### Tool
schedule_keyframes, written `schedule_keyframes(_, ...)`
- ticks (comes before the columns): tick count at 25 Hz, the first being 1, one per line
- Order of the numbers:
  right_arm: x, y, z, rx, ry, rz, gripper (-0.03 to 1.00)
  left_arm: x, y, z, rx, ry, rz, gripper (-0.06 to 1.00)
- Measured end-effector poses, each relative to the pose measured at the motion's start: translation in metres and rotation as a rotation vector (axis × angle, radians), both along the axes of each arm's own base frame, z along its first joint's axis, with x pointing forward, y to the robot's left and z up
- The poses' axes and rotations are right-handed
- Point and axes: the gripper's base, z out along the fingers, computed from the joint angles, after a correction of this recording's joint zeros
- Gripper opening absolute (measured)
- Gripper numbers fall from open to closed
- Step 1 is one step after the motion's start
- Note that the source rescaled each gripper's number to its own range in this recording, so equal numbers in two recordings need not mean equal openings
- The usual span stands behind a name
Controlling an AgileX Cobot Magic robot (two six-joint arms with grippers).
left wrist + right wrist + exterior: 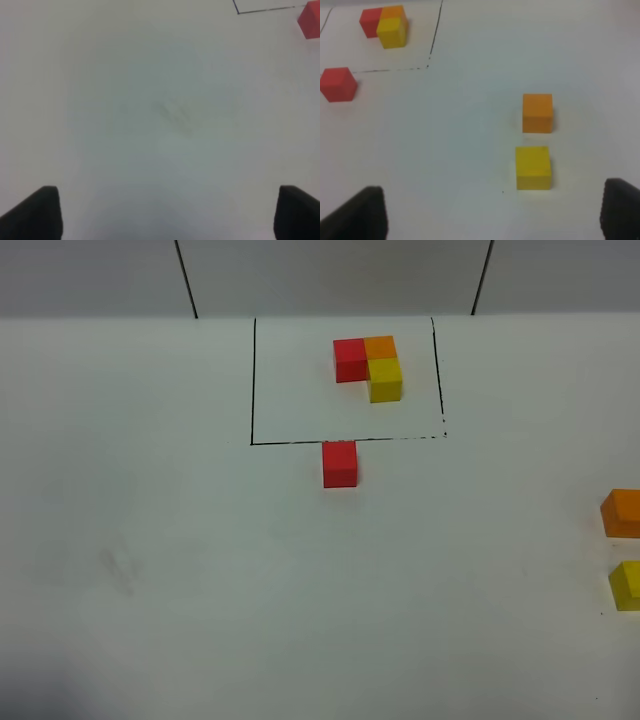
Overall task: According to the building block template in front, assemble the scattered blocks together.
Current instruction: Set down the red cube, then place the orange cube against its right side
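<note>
- Exterior high view: the building block template (368,365), a red, orange and yellow L of matte, sharp-edged cubes, is seen in the upper middle of the frame, inside a thin black drawn rectangle (254,380) on the white table (200,590).
- The loose red cube (340,463) is set just below the rectangle's lower line; the orange cube (622,512) and yellow cube (627,585) are cut off by the right edge.
- Left wrist view: only here is the left gripper (170,212) shown, its dark fingers spread wide and nothing held; mostly bare table is seen, with part of the red cube and a corner of the rectangle.
- Right wrist view: the right gripper (492,210) is likewise released and empty. The orange and yellow cubes are shown whole, near each other but apart; the red cube and template lie beyond.
</note>
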Motion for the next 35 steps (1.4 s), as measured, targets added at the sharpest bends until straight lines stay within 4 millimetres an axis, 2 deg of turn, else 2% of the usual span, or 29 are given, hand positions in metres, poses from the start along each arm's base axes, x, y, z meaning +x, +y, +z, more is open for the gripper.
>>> schedule_keyframes(5, 0.0, 0.0, 0.0, 0.0, 0.0, 0.0, 0.72, -0.015, 0.0, -0.021, 0.0, -0.032, -0.002, 0.79)
schedule_keyframes(13, 0.0, 0.0, 0.0, -0.001, 0.0, 0.0, 0.72, -0.032, 0.001, -0.023, -0.006, -0.144, 0.0, 0.7)
schedule_keyframes(35, 0.0, 0.0, 0.0, -0.001, 0.0, 0.0, 0.72, -0.034, 0.001, -0.023, -0.049, -0.151, 0.034, 0.68)
